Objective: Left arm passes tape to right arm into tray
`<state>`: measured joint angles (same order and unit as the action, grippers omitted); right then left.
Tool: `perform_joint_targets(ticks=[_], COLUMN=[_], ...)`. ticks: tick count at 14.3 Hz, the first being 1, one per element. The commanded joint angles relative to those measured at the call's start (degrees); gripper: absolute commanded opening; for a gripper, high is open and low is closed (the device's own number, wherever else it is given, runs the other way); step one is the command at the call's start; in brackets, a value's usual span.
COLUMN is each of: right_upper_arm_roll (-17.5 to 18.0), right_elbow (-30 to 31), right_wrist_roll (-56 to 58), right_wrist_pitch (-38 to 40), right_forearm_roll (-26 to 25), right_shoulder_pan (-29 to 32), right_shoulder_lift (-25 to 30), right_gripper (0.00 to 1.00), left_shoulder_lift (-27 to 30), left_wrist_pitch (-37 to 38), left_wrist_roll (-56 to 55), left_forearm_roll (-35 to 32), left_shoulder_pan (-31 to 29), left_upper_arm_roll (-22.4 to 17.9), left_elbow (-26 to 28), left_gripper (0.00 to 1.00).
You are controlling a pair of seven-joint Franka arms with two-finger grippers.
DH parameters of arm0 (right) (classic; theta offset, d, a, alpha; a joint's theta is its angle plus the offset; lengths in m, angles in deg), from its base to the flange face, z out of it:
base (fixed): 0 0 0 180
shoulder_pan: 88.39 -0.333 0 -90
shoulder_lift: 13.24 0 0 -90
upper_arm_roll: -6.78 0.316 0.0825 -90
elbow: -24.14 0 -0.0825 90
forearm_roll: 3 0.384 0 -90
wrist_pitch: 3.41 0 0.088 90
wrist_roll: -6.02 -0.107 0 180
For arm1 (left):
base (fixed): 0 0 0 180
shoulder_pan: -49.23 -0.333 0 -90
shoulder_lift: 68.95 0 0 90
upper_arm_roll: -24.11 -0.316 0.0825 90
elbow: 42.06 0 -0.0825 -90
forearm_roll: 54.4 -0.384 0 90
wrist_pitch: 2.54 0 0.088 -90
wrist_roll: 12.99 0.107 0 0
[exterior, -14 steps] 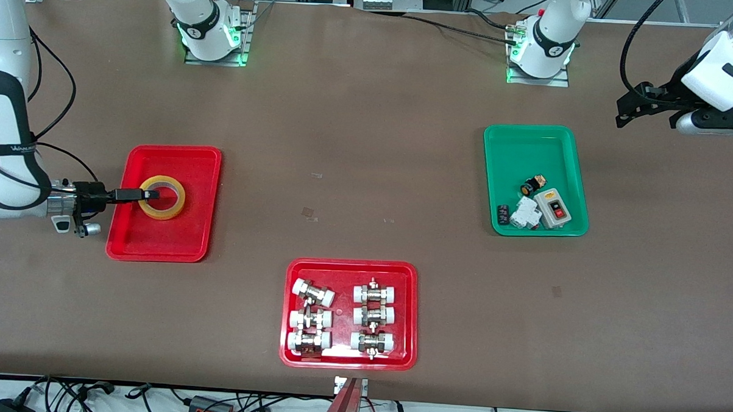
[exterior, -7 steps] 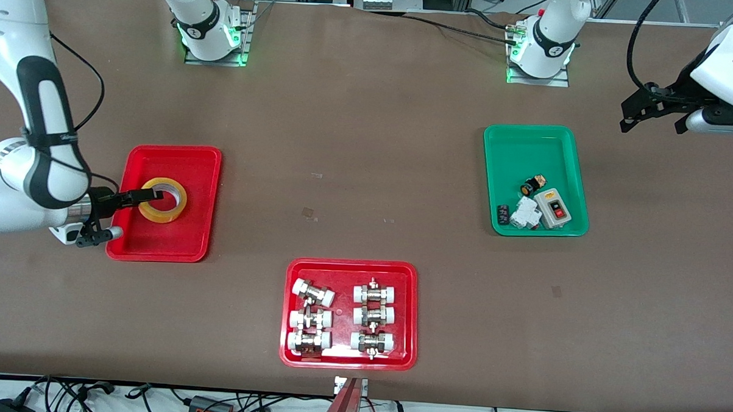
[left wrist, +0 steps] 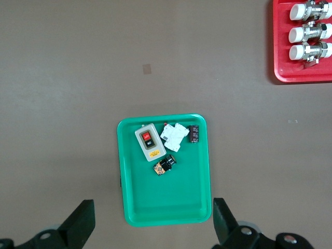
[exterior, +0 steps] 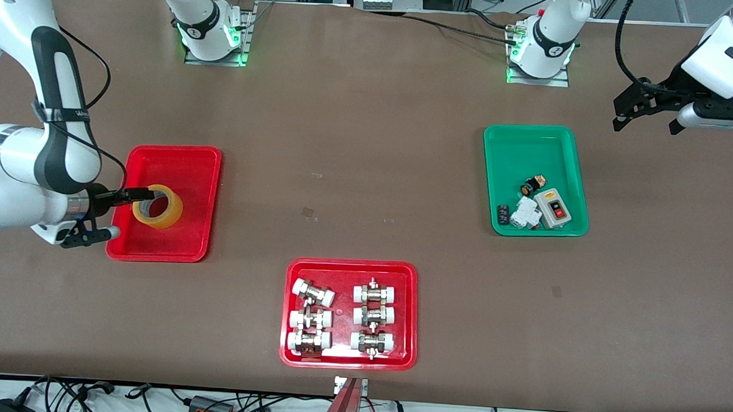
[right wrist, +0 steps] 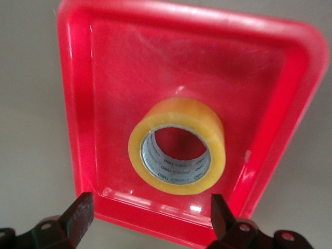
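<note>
The yellow tape [exterior: 157, 206] rests in the plain red tray [exterior: 188, 163] and looks a little tilted; it also shows in the right wrist view [right wrist: 179, 145], inside the tray [right wrist: 83, 119]. My right gripper [exterior: 140, 193] hovers over the tray's edge at the right arm's end of the table, fingers open, with the tape free past its fingertips [right wrist: 148, 218]. My left gripper [exterior: 644, 112] is open and empty, up in the air near the left arm's end of the table. It looks down on the green tray, fingers wide apart [left wrist: 150, 231].
A green tray [exterior: 536, 145] holds a switch box [exterior: 553, 207] and small parts. A second red tray [exterior: 352, 269] with several white-capped metal fittings sits nearest the front camera. Both show in the left wrist view, the green tray [left wrist: 166, 207] and the fittings tray [left wrist: 301, 78].
The right arm has swung and lifted; its gripper drew back from the tape. The tape shifted slightly nearer the front camera and now looks tilted. The left gripper moved a little.
</note>
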<state>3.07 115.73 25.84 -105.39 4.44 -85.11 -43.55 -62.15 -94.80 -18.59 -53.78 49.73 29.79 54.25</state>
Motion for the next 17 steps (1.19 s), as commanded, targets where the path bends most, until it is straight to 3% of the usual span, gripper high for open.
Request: perform_joint_targets(ticks=[1,3,6,8,9,12,17], right_upper_arm_roll=[-0.07,0.28,0.19,0.37,0.54,0.46,0.11], right_elbow=[-1.31,-5.52,-15.79,-22.13,-23.72,-24.18,-22.69], right_wrist_roll=[-6.96,-10.75,-13.31,-14.89,-14.55,-15.86,-19.55], right_wrist_pitch=[1.68,7.02,21.42,26.47,26.39,22.99,11.30], right_forearm_roll=[-2.60,-5.93,-6.30,-6.22,-6.13,-5.95,-6.21], right_shoulder_pan=[-1.43,-1.78,-2.31,-2.57,-2.49,-2.48,-3.36], right_shoulder_lift=[6.05,8.42,8.79,8.79,8.70,8.00,8.78], right_gripper=[1.00,1.00,1.00,1.00,1.00,1.00,1.00], left_shoulder_lift=[-1.44,-1.62,-1.88,-2.14,-2.58,-7.67,-7.77], left_wrist_pitch=[0.94,0.94,1.38,1.47,1.47,5.85,6.22], left_wrist_roll=[0.94,1.11,1.03,1.03,1.03,1.11,1.29], left_forearm_roll=[-0.72,-0.63,-0.63,-0.63,-0.63,-0.63,-0.63], left_shoulder_pan=[0.02,-1.47,-1.48,-1.21,-1.21,-1.30,-1.56], left_upper_arm_roll=[-0.76,-0.67,-0.41,-0.41,-0.41,-0.58,-0.58], left_elbow=[-2.01,-2.10,-2.53,-2.89,-3.15,-10.95,-10.89], left_gripper=[1.00,1.00,1.00,1.00,1.00,1.00,1.00])
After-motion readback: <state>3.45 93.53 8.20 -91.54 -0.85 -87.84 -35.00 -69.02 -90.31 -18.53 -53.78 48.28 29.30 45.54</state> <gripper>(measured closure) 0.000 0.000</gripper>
